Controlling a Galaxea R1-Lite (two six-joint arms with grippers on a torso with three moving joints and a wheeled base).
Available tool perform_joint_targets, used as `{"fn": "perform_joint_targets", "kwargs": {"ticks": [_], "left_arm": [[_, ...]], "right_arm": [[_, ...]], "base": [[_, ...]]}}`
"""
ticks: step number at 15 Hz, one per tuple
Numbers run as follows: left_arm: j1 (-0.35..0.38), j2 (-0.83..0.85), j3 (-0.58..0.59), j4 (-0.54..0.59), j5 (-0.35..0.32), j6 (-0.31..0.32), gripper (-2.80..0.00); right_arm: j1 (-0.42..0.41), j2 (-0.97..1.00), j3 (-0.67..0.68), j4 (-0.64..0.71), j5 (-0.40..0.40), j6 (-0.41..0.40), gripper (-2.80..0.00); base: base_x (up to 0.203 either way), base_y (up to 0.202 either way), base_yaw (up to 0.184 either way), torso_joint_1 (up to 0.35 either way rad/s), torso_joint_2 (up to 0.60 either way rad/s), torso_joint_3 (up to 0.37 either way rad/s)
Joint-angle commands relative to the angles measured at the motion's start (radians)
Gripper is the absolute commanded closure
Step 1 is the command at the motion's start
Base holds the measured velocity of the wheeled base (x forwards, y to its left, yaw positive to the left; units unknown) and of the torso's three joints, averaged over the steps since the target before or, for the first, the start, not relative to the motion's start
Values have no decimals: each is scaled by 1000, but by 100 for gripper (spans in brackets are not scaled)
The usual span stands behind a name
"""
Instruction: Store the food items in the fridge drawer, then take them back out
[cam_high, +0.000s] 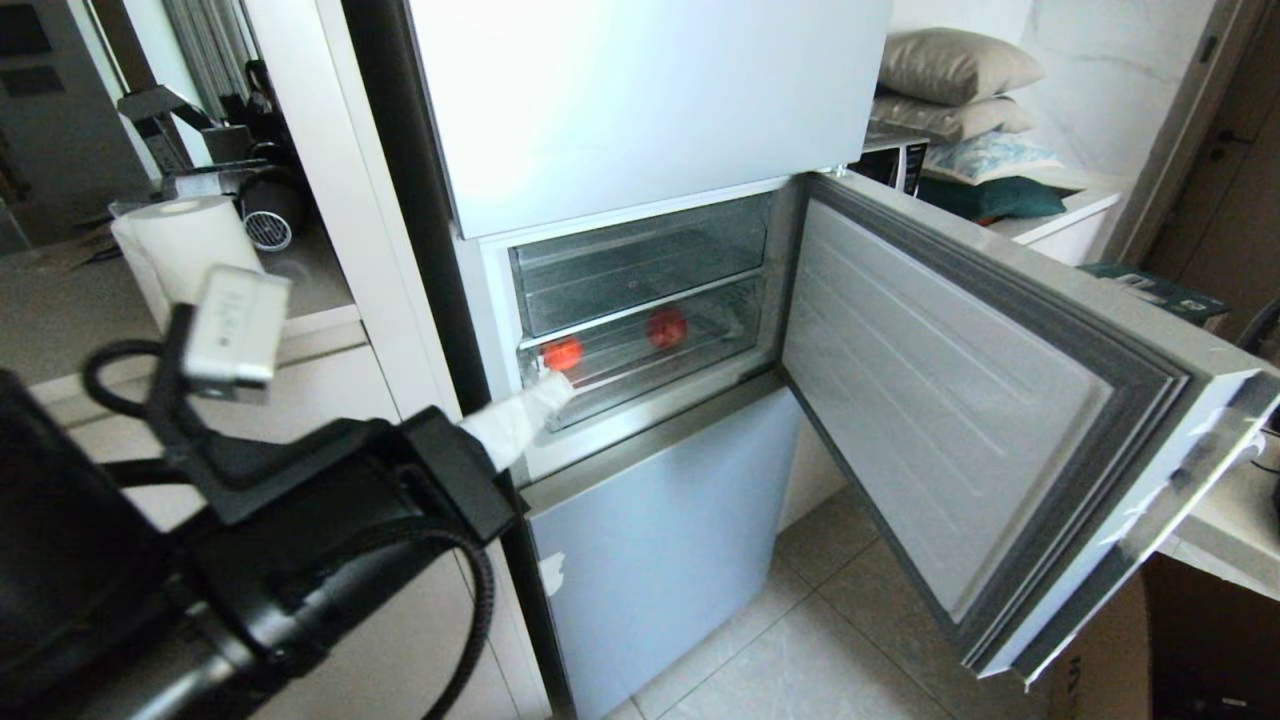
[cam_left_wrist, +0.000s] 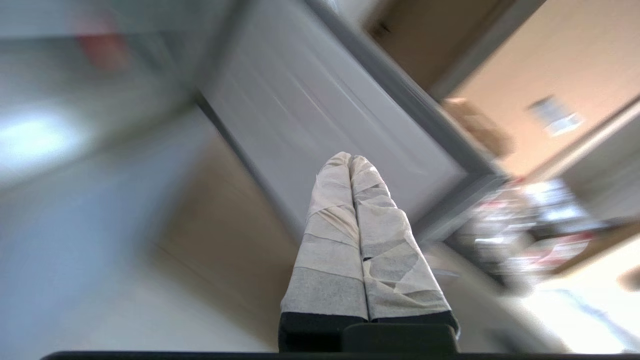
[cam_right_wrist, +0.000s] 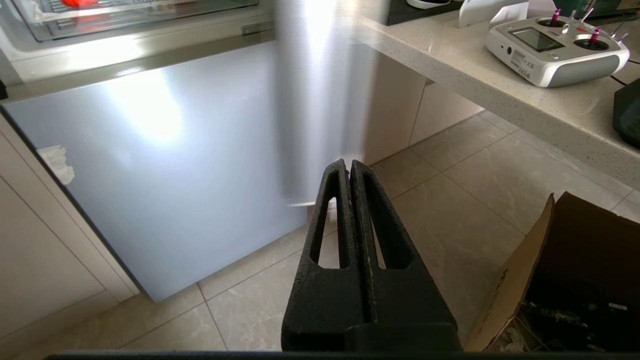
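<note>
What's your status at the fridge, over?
Left gripper shut, empty, moving in the air in front of the fridge. Right gripper shut, parked well above the floor. Both food items inside drawer. Fridge door open, nothing blocking.

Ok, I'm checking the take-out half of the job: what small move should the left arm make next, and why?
Probably hook the left gripper, its taped fingers pressed together, onto the white front strip of the fridge drawer and pull it out. Both food items lie inside the pushed-in drawer, and the gripper tip is in the air short of its left front corner. The right gripper is held shut well above the floor.
</note>
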Motion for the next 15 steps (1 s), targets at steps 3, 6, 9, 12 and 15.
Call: {"fn": "perform_joint_targets", "kwargs": {"ticks": [3, 6, 9, 12, 15], "left_arm": [[205, -338, -9, 167, 34, 259, 0], [565, -508, 155, 205, 39, 279, 0], [725, -718, 434, 255, 12, 361, 0], [737, -954, 539, 528, -88, 466, 0], [741, -1084, 536, 888, -162, 533, 0]], "right_arm": [[0, 1, 1, 0, 1, 0, 0], [0, 1, 1, 0, -1, 0, 0], [0, 1, 1, 0, 1, 0, 0], [0, 1, 1, 0, 1, 0, 0], [0, 1, 1, 0, -1, 0, 0]], "base": [[0, 0, 0, 0, 0, 0], [0, 0, 0, 0, 0, 0], [0, 0, 0, 0, 0, 0], [0, 0, 0, 0, 0, 0], [0, 0, 0, 0, 0, 0]]}}
